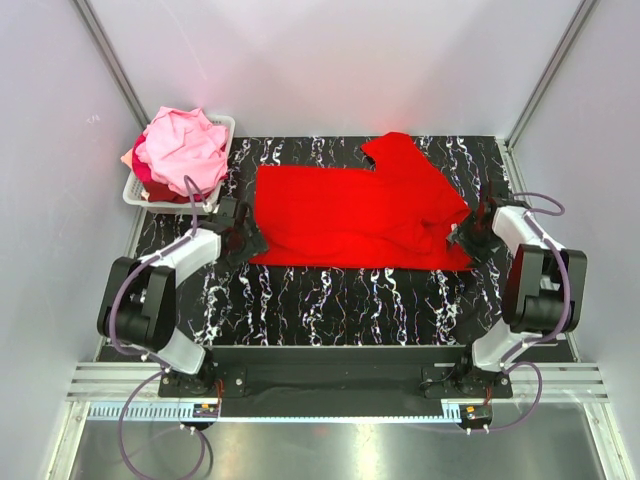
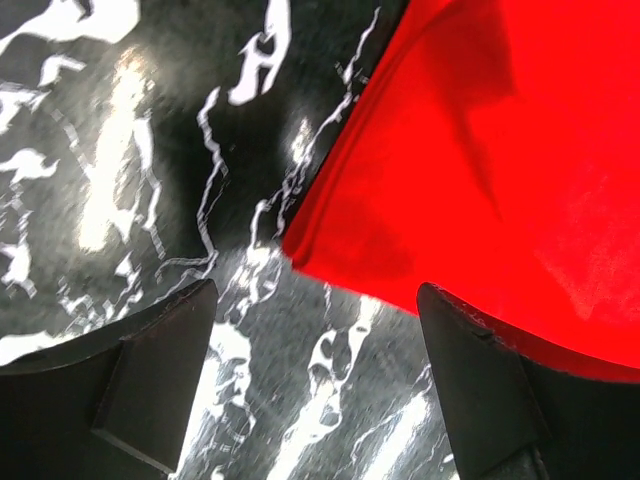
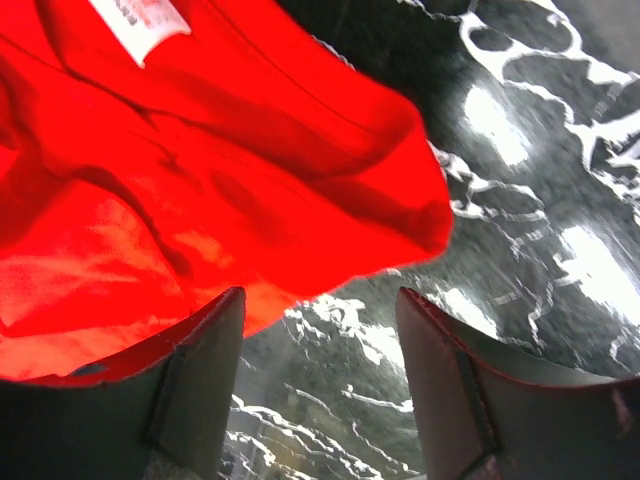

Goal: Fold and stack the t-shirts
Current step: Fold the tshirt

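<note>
Top external: red shirt (image 1: 350, 215) lies mid-frame; pink shirts (image 1: 180, 150) in basket (image 1: 140, 197), upper left. L gripper (image 1: 243, 238) & R gripper (image 1: 468, 232) at shirt's edges, fingers spread, holding nothing.

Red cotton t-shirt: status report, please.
Left gripper open, right gripper open, empty. Red cotton t-shirt lies spread between them. Pink shirts aside in white plastic basket.

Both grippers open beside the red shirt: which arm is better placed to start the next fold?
Probably left: left gripper open at a flat corner of the red t-shirt; right gripper faces bunched fabric.
</note>
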`<state>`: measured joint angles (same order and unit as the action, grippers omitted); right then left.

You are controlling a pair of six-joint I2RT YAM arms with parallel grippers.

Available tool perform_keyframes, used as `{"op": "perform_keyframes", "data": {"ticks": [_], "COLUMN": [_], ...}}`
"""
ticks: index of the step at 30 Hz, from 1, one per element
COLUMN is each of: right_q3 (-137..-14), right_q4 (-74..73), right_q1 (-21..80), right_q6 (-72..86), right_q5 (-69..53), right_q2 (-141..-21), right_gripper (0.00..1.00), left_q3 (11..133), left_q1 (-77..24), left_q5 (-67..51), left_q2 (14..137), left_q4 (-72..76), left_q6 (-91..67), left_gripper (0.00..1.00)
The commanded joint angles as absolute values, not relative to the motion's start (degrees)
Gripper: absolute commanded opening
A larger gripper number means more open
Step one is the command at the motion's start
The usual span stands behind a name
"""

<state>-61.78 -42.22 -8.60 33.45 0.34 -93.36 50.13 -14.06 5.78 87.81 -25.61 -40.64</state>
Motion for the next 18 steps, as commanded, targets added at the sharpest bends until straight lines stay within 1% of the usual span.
{"op": "perform_keyframes", "data": {"ticks": [1, 3, 4, 5, 6, 7, 8, 9, 10, 11, 14, 15, 18], "right_q3": [-62.8, -62.4, -61.9, -61.6, -61.2, -60.8, -60.0, -59.6, -59.3, -58.7, -57.9, -57.6, -56.5], "right_q4": [-38.8, -37.7, -37.4, -37.2, -36.7, -36.4, -35.8, -35.7, -35.5, -35.3, -35.3, -35.6, -37.0], "right_q1": [-9.3, -9.8, -9.9, -10.0, -10.1, -10.3, -10.4, -10.5, -11.0, -11.5, -13.4, -14.1, -16.4], "right_q6": [32.5, 32.3, 32.3, 32.3, 32.2, 32.1, 32.0, 31.9, 31.7, 31.6, 31.3, 31.2, 30.8], "right_q5": [-1.4, -2.1, -2.3, -2.5, -2.6, -2.6, -2.5, -2.6, -2.7, -3.6, -4.6, -4.8, -3.9], "right_q2": [-96.4, -97.8, -98.3, -98.4, -98.7, -98.7, -98.8, -98.9, -99.0, -99.1, -98.4, -97.3, -94.0], "right_gripper": [0.66, 0.62, 0.58, 0.56, 0.55, 0.52, 0.45, 0.40, 0.34, 0.23, 0.05, 0.01, 0.00], "left_q3": [50.2, 50.2, 50.1, 49.7, 49.6, 49.4, 49.3, 49.4, 49.6, 49.7, 49.7, 49.5, 47.0], "left_q1": [-14.0, -14.0, -14.0, -14.0, -14.0, -14.0, -14.0, -14.0, -14.0, -14.0, -14.0, -14.0, -14.1], "left_q5": [4.7, 4.5, 4.0, 3.7, 3.4, 3.2, 3.0, 3.0, 3.0, 3.1, 5.4, 6.2, 7.2], "left_q2": [89.5, 91.1, 92.0, 92.4, 92.5, 92.7, 92.8, 92.6, 92.5, 91.7, 88.3, 87.2, 81.6], "left_q4": [-19.9, -19.1, -18.6, -18.2, -17.6, -17.3, -17.1, -17.2, -17.7, -18.2, -22.0, -24.8, -28.5], "left_q6": [-41.5, -41.7, -41.7, -41.8, -42.0, -42.1, -41.9, -41.7, -41.7, -41.6, -42.3, -42.5, -43.9], "left_gripper": [0.86, 0.78, 0.74, 0.67, 0.55, 0.47, 0.35, 0.07, 0.00, 0.00, 0.00, 0.00, 0.00]}}
